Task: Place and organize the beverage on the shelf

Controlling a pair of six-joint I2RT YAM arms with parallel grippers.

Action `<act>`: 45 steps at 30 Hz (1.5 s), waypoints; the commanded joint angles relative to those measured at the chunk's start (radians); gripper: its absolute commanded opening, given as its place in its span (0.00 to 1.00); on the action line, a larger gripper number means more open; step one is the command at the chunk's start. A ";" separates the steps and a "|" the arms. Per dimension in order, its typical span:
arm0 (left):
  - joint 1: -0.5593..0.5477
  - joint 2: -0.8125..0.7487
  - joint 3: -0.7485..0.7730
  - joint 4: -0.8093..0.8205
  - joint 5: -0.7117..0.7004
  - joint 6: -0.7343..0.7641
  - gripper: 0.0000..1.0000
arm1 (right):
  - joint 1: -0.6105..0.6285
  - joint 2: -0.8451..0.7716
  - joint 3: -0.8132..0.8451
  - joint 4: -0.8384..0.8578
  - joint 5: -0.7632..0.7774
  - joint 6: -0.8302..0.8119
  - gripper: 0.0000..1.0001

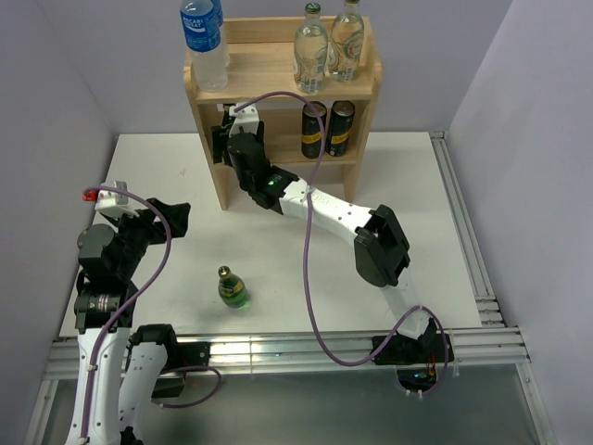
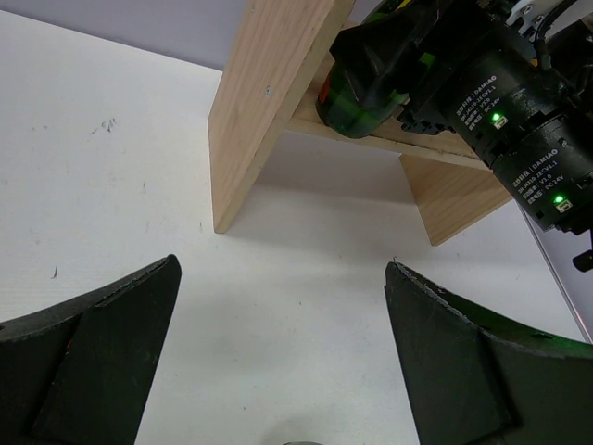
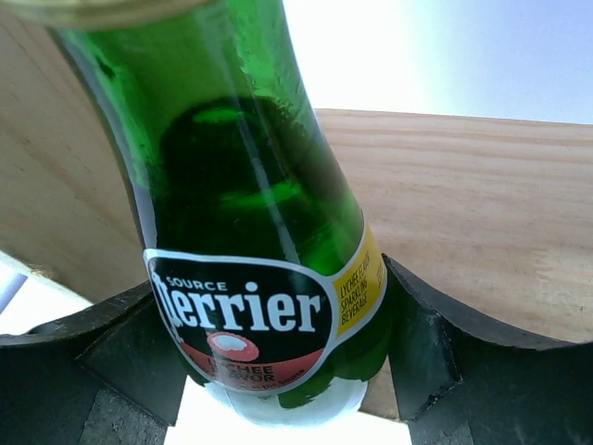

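- Right wrist view: our right gripper (image 3: 273, 311) clamps the bottle (image 3: 250, 185) at the shelf's (image 3: 463, 204) lower tier.
- We should set it upright beside the cans (image 1: 327, 128) before letting go.
- Our left gripper (image 2: 283, 315) hangs apart; the second bottle (image 1: 233, 289) stands on the table (image 1: 417, 185).

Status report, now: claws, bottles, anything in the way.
Right claw shut on green Perrier bottle, in lower tier of shelf. Left claw open, empty, over table. Second green bottle upright on table. Two cans share that tier, right side.

green btl (image 3: 250, 185) top cut off, water btl (image 1: 206, 37) cap cropped
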 commanded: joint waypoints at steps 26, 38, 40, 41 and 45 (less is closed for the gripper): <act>0.007 -0.011 0.006 0.045 0.020 0.002 0.99 | -0.065 0.038 0.048 0.013 0.081 -0.014 0.99; 0.007 -0.011 0.006 0.044 0.019 0.004 0.99 | -0.054 -0.047 -0.060 0.050 0.067 -0.020 1.00; 0.009 -0.011 0.006 0.045 0.019 0.004 0.99 | -0.053 -0.057 -0.070 0.055 0.056 -0.023 1.00; 0.009 -0.011 0.006 0.045 0.019 0.004 0.99 | -0.053 -0.061 -0.077 0.056 0.050 -0.023 1.00; 0.009 -0.013 0.006 0.045 0.019 0.002 0.99 | -0.050 -0.073 -0.096 0.065 0.021 -0.030 1.00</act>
